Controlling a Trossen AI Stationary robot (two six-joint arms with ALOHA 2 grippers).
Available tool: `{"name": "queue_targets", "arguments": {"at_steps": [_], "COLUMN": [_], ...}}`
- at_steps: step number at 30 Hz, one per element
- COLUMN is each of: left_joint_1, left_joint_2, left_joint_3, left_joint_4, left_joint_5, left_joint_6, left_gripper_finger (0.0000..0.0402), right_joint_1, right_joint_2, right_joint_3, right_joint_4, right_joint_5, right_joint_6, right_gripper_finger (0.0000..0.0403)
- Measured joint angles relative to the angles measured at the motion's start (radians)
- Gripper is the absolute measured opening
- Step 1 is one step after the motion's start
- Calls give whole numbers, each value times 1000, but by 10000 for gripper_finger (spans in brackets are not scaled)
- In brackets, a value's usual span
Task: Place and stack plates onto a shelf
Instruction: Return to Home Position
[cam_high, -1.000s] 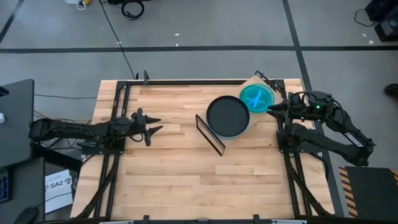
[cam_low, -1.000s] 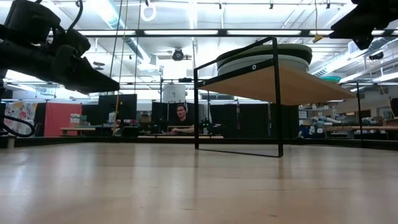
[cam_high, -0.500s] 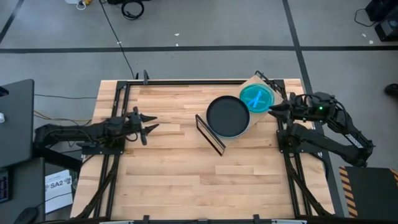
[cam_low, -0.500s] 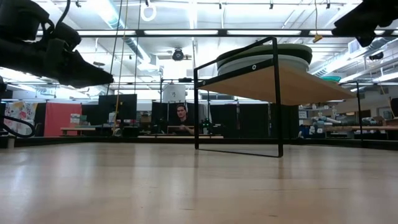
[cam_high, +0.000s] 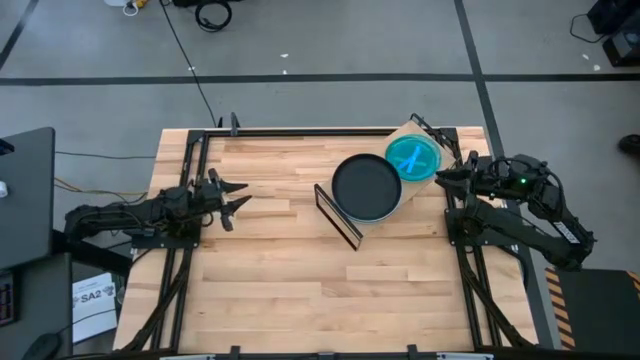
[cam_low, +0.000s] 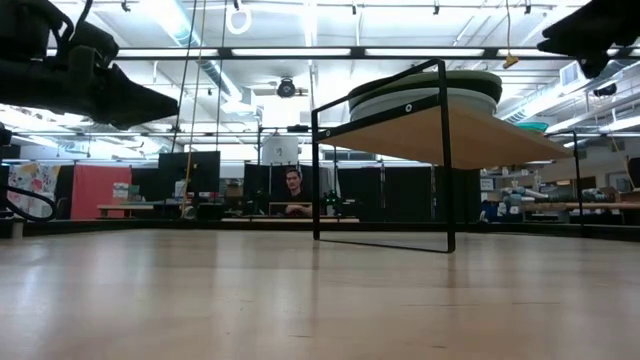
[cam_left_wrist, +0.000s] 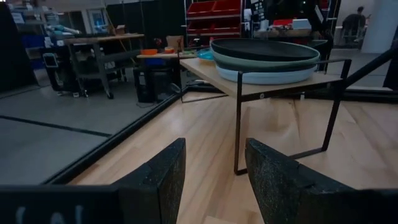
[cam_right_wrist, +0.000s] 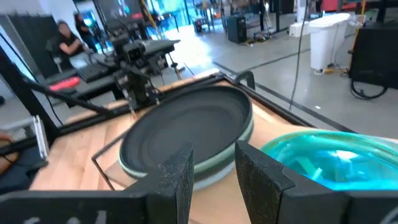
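Note:
The shelf (cam_high: 403, 134) stands at the table's far right on its black wire frame (cam_high: 338, 216). A stack of plates rests flat on its board: a black plate (cam_high: 367, 187) on top, then a mint green one (cam_left_wrist: 264, 63), then a light blue one (cam_left_wrist: 267, 76). A smaller teal plate (cam_high: 412, 158) lies beside the stack on the same board. My left gripper (cam_high: 243, 194) hovers open near the table's left edge, pointing level at the shelf, with nothing between its fingers (cam_left_wrist: 168, 171). My right gripper (cam_high: 441, 176) stands open just right of the teal plate (cam_right_wrist: 329, 158), touching nothing.
Black frame rails (cam_high: 190, 170) run along the table's left, right and far edges. Bare wooden tabletop (cam_high: 320, 290) stretches across the near half. Beyond the table, a person (cam_low: 292, 192) sits at a desk in the room.
My left gripper has drawn back toward the table's left edge and risen a little, tipping up to level; it stays open. The plates and the shelf have not moved.

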Motion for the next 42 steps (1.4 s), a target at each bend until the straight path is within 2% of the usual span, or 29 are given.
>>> {"name": "queue_targets", "arguments": {"at_steps": [6,12,17,20,31,42], "left_joint_1": [0,0,0,0,0,0], "left_joint_2": [0,1,0,0,0,1], "left_joint_3": [0,0,-2,-2,-2,-2], "left_joint_4": [-2,9,20,21,28,31], "left_joint_5": [-1,-2,-4,-4,-4,-3], "left_joint_6": [-23,-30,-29,-30,-31,-31], "left_gripper_finger": [172,172,172,172,172,172], "right_joint_1": [0,7,55,101,342,548], "right_joint_2": [-22,-21,-21,-21,-20,6], "right_joint_3": [-121,-280,-367,-395,-432,-464], "right_joint_4": [179,413,623,692,721,767], "right_joint_5": [-75,-129,-150,-148,78,309], "right_joint_6": [17,114,118,119,117,17], "right_gripper_finger": [123,122,119,115,103,100]}}
